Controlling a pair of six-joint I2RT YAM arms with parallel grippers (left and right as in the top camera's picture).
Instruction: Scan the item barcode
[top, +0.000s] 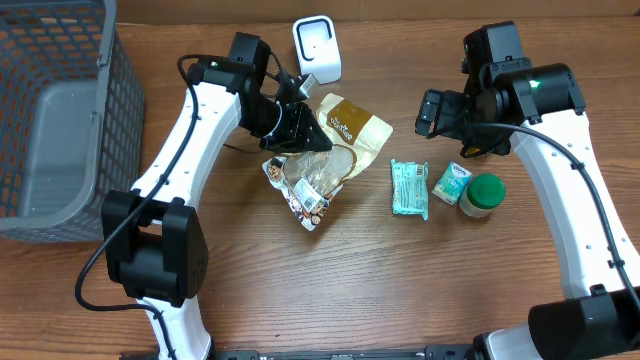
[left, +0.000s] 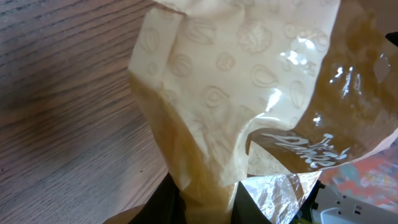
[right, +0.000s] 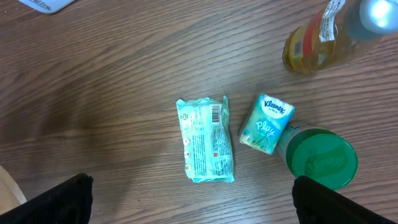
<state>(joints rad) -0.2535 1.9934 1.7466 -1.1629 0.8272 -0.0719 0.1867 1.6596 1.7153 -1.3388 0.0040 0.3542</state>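
Tan snack bag (left: 205, 112) fills my left wrist view, pinched in my left end effector (top: 303, 138) at upper centre overhead, just below the white scanner (top: 316, 48), while my right end effector (top: 432, 112) hangs wide open.

basket (top: 122, 110): far left | scanner (top: 316, 46): behind pouch (top: 360, 126) | wipes pack (top: 409, 188), tissue pack (top: 451, 183), jar (top: 484, 195): row right of pouch

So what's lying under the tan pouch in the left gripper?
Nothing that shows; the clear window and lower end are part of the tan pouch itself. The table right beneath is covered by the pouch and the left gripper, so anything lying there can't be seen.
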